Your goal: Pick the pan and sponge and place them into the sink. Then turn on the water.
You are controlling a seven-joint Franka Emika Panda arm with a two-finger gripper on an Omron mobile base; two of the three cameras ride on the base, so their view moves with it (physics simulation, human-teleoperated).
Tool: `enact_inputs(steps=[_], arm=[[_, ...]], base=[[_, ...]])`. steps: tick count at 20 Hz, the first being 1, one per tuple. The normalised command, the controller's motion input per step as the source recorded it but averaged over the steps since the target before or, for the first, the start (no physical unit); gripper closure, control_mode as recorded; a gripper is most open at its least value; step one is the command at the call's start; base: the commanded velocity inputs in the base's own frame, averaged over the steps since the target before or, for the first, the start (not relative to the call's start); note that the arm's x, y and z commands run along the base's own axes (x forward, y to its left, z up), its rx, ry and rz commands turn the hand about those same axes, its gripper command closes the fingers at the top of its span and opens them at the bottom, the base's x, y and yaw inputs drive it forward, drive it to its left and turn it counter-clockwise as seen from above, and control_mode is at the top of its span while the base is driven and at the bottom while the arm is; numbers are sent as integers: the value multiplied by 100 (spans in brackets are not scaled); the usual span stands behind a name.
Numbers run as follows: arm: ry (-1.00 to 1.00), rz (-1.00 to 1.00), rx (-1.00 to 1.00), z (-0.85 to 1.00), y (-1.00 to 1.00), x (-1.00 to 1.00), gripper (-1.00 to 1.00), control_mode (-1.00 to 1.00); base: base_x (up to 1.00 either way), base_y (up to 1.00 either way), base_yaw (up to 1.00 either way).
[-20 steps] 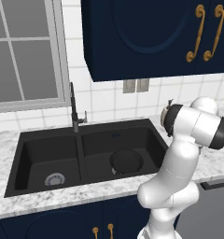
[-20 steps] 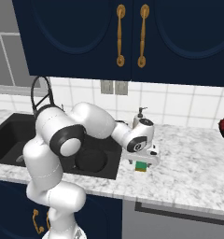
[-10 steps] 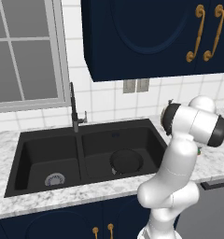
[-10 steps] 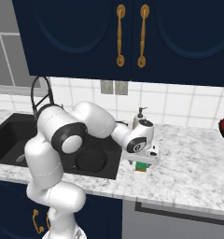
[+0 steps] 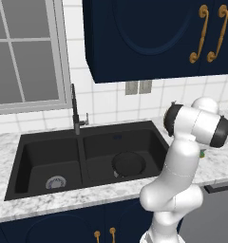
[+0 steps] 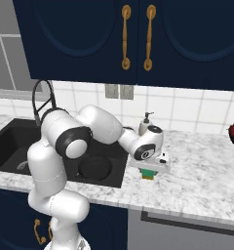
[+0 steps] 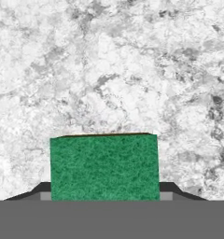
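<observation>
Off to the side of your jaws, across the grey-white marble counter [image 6: 197, 171], you have the wide black double-basin sink [image 5: 35, 152] with the round black frying pan [image 5: 128, 163] already lying in the basin nearer the jaws. Your two-finger gripper [image 6: 148, 175] points straight down at the counter with its dark fingertips [image 7: 172, 187] set on either side of the small rectangular green-topped sponge [image 7: 104, 166], which lies flat on the marble directly between them. You cannot tell whether the jaws already press its sides or stand just clear.
</observation>
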Motion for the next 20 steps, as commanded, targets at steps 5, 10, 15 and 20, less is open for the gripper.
enact_inputs(steps=[5, 10, 15, 20], arm=[[0, 0, 0, 1, 3, 0, 100, -100], [0, -1, 0, 32, 59, -6, 100, -100], [0, 0, 0, 28, 66, -21, 100, -100], [0, -1, 0, 8, 99, -10, 100, -100]], base=[[0, 0, 0], [0, 0, 0], [0, 0, 0], [0, 0, 0]])
